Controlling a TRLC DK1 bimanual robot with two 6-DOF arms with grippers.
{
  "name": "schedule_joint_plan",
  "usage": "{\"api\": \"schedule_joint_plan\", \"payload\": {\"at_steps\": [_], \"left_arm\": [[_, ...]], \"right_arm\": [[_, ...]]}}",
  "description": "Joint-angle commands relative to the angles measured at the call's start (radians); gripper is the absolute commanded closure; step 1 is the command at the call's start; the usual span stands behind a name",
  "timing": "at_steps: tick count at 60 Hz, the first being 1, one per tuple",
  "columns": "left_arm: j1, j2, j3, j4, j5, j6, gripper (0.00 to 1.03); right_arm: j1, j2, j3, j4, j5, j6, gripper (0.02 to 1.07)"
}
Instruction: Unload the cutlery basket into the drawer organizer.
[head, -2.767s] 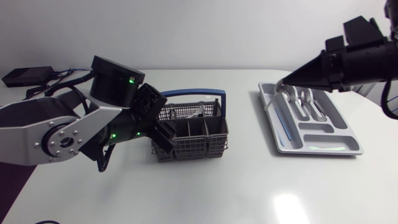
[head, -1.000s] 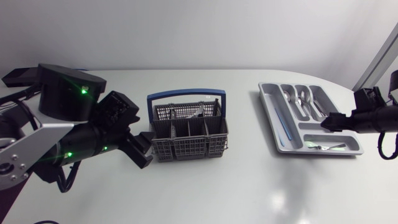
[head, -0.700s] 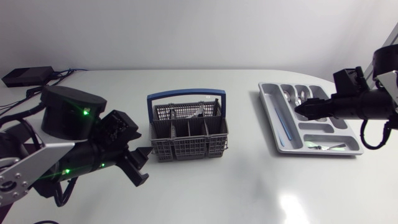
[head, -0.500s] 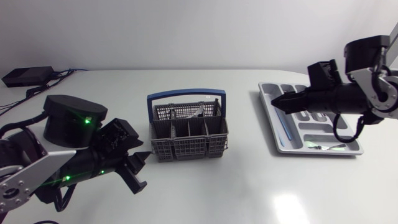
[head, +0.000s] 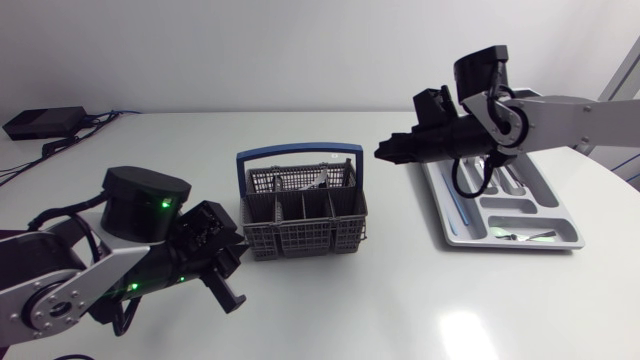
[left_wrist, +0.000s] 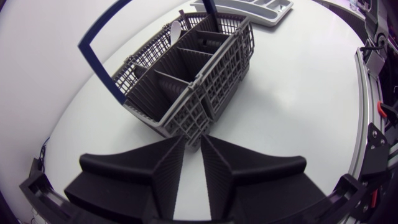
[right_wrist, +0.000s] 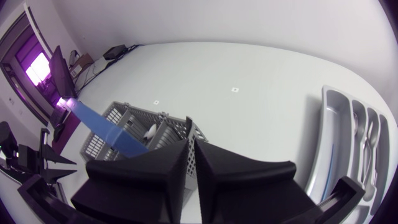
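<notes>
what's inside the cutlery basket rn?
Silvery cutlery shows in the rear section of the basket. The front compartments look empty, but their walls hide the bottoms, so small pieces can't be ruled out.

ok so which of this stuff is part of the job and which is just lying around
Job:
cutlery basket
spoon in it
drawer organizer
sorted cutlery in the organizer

Lying about:
black box at the table's far corner
cables beside it

A dark grey, grid-patterned cutlery basket (head: 303, 215) with a royal-blue handle (head: 300, 150), a pale silver-grey drawer organizer (head: 510, 243), and the plain, glossy white bench (head: 400, 295).
</notes>
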Motion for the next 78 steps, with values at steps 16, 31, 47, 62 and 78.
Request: {"api": "schedule_joint_plan", "payload": {"at_steps": [16, 31, 47, 62, 78], "left_arm": [[0.125, 0.166, -0.005, 0.140, 0.066, 0.058, 0.83], [0.175, 0.241, 0.022, 0.204, 0.106, 0.070, 0.83], [0.233, 0.289, 0.061, 0.236, 0.135, 0.088, 0.83], [0.264, 0.356, 0.125, 0.259, 0.141, 0.093, 0.83], [0.291, 0.422, 0.193, 0.264, 0.144, 0.093, 0.83]], "right_arm": [[0.036, 0.154, 0.160, -0.062, -0.176, 0.047, 0.98], [0.046, 0.065, 0.054, -0.116, -0.231, -0.008, 0.99], [0.084, -0.059, -0.064, -0.171, -0.228, -0.034, 0.99], [0.170, -0.177, -0.172, -0.216, -0.179, -0.028, 0.99], [0.177, -0.280, -0.218, -0.268, -0.120, -0.019, 0.97]]}}
